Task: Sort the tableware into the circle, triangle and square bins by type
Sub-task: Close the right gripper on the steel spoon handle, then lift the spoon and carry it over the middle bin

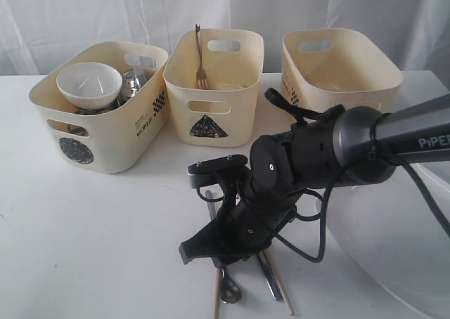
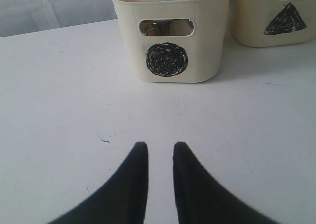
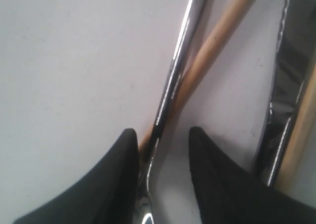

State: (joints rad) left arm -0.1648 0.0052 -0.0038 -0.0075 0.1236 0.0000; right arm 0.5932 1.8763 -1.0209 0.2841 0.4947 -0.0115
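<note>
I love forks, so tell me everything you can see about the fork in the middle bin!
The fork is thin, shiny and steel-looking. It stands almost upright in the middle cream bin, the one marked with a black triangle, against the back wall. Its tines point down, and the handle tip pokes up above the rim.

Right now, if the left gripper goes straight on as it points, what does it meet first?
Probably the circle bin, straight ahead of the left gripper, with only bare table between them. Depth is unclear: if it is tilted downward, the table would come first.
</note>
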